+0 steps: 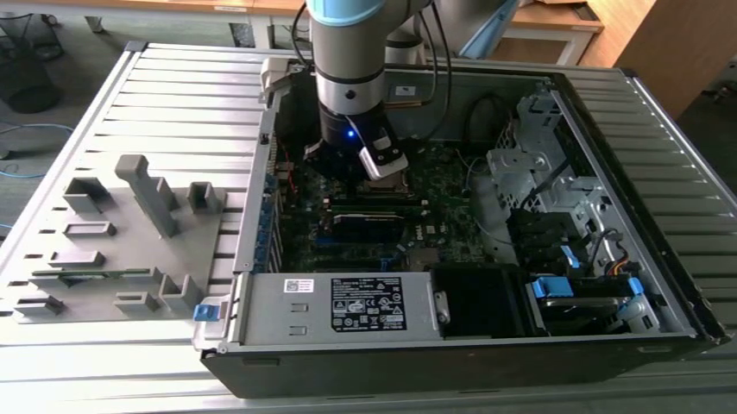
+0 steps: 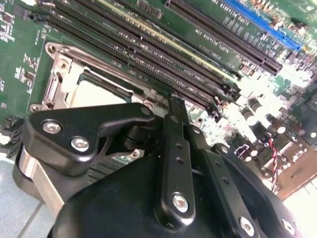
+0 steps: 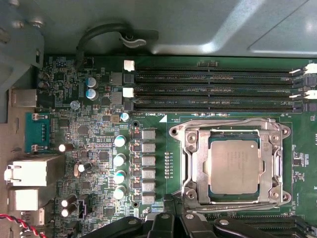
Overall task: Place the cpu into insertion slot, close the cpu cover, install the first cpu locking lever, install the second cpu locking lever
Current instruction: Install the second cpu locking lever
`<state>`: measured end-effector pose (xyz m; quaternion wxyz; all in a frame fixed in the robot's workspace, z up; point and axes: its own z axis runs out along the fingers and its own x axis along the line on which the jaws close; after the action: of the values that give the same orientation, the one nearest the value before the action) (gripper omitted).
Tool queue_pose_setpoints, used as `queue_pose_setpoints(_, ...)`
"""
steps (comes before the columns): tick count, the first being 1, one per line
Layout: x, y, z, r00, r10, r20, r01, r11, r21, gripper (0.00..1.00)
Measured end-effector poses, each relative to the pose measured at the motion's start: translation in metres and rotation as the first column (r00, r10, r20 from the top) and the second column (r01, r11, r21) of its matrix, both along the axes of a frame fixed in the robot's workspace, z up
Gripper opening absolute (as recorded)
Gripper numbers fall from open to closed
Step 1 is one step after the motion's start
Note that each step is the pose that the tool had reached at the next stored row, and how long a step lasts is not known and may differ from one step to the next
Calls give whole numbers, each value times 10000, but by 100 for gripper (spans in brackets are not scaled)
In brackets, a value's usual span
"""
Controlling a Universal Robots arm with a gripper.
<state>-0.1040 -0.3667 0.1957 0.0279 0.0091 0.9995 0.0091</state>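
Hovering right above the motherboard [image 3: 99, 148], the black gripper [image 2: 173, 106] looks clenched with nothing in it. One cpu [image 3: 234, 166], dull silver square, sits in the insertion slot [image 3: 230, 130], the thin metal cpu cover [image 3: 198, 163] flat around it. Three long black memory slots [image 3: 213, 90] beside

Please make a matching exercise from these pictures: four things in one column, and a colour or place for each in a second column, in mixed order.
Things:
1. cpu
2. cpu cover
3. memory slots
4. power supply

Descriptions:
a. long and black, beside the socket
b. silver-grey frame lying around the chip
c. grey box bearing a dark label
d. dull metal square inside the frame

Pairs: 1-d, 2-b, 3-a, 4-c
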Motion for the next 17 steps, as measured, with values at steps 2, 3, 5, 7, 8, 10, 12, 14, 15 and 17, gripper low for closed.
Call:
queue_pose_setpoints(2, 0, -1, -1, 10000, -2, 1, 2, 10000, 15, 11)
queue_pose_setpoints(3, 0, -1, -1, 10000, -2, 1, 2, 10000, 21, 11)
queue_pose_setpoints(5, 0, -1, -2, 10000, -1, 2, 1, 10000, 27, 11)
queue_pose_setpoints(7, 0, -1, -1, 10000, -1, 2, 1, 10000, 28, 11)
queue_pose_setpoints(8, 0, -1, 1, 10000, -1, 2, 1, 10000, 27, 11)
queue_pose_setpoints(10, 0, -1, 14, 10000, -1, 4, 1, 10000, 32, 11)
queue_pose_setpoints(12, 0, -1, 39, 10000, -1, 1, 1, 10000, 27, 11)
queue_pose_setpoints(14, 0, -1, 68, 10000, -1, 2, 1, 10000, 28, 11)
queue_pose_setpoints(15, 0, -1, 84, 10000, -1, 3, 1, 10000, 28, 11)
queue_pose_setpoints(17, 0, -1, 122, 10000, -1, 2, 1, 10000, 27, 11)
